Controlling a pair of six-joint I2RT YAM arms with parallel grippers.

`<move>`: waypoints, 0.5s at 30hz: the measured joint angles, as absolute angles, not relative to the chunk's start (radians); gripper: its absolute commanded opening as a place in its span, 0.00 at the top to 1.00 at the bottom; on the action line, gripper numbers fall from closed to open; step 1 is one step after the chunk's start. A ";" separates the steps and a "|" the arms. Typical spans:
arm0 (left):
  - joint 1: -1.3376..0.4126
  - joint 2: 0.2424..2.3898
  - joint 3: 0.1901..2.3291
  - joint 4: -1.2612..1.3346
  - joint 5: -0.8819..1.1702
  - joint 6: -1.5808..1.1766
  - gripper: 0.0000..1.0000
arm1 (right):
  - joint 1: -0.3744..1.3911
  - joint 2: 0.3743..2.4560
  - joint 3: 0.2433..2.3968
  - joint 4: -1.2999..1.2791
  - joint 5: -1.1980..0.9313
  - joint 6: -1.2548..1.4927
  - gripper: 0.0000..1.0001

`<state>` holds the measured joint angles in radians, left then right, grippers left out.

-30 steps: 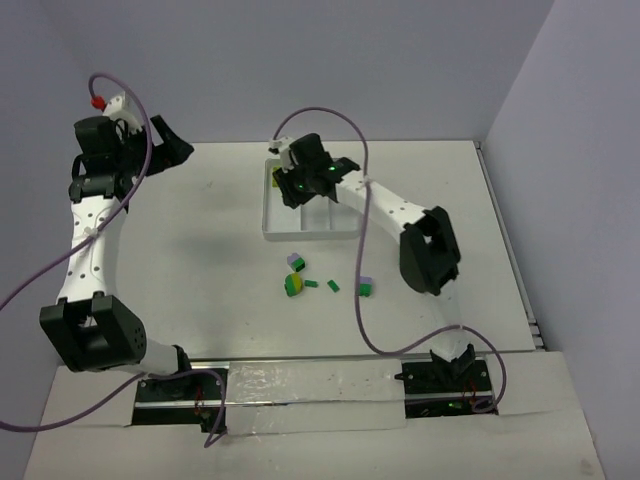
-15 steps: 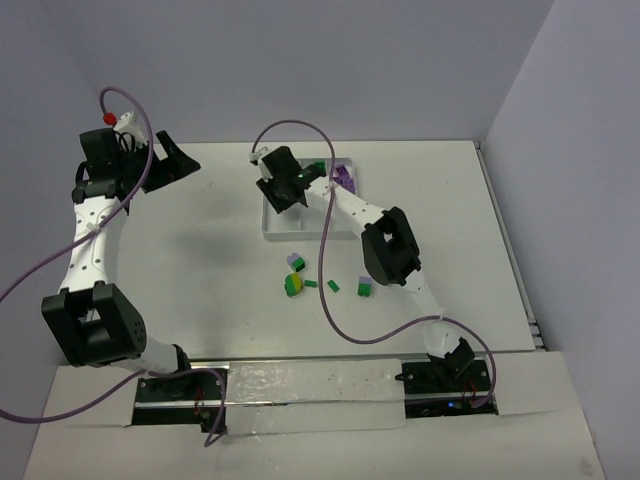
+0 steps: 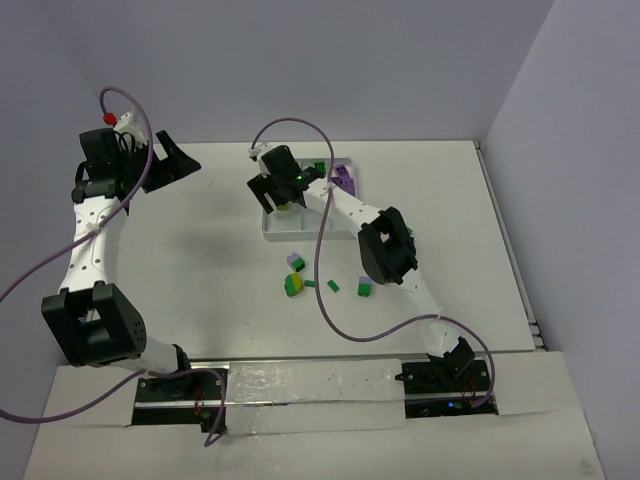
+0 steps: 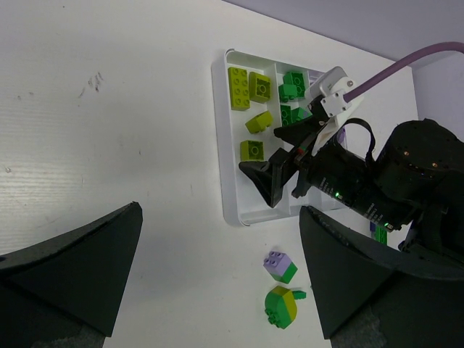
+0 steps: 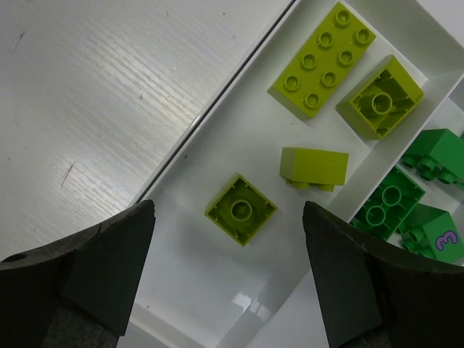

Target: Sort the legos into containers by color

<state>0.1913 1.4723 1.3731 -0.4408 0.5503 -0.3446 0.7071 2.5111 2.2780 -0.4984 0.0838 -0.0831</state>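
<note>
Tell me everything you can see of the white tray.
The tray is shallow, white, glossy plastic with a raised rim and two dividers making three long compartments. It lies flat on the table. One outer compartment holds four yellow-green bricks, the middle one green bricks, the other outer one purple bricks. The right gripper hovers open above the yellow-green side.

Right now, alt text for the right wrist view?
Open right gripper hangs over the tray's outer compartment, where four yellow-green bricks lie loose, one seen below the gap between the fingers. The next compartment, at the right edge, holds green bricks; table fills the left.
</note>
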 measured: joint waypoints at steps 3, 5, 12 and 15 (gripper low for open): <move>0.191 1.472 1.373 -0.440 0.550 -0.345 0.01 | 0.704 2.503 2.267 -0.490 0.077 -0.073 0.10; 0.191 1.472 1.371 -0.434 0.550 -0.344 0.01 | 0.696 2.464 2.212 -0.482 0.064 -0.063 0.13; 0.170 1.423 1.312 -0.407 0.485 -0.317 0.01 | 0.547 2.019 1.748 -0.495 -0.016 0.008 0.20; 0.131 1.395 1.289 -0.392 0.432 -0.298 0.01 | 0.402 1.791 1.571 -0.499 -0.010 0.044 0.20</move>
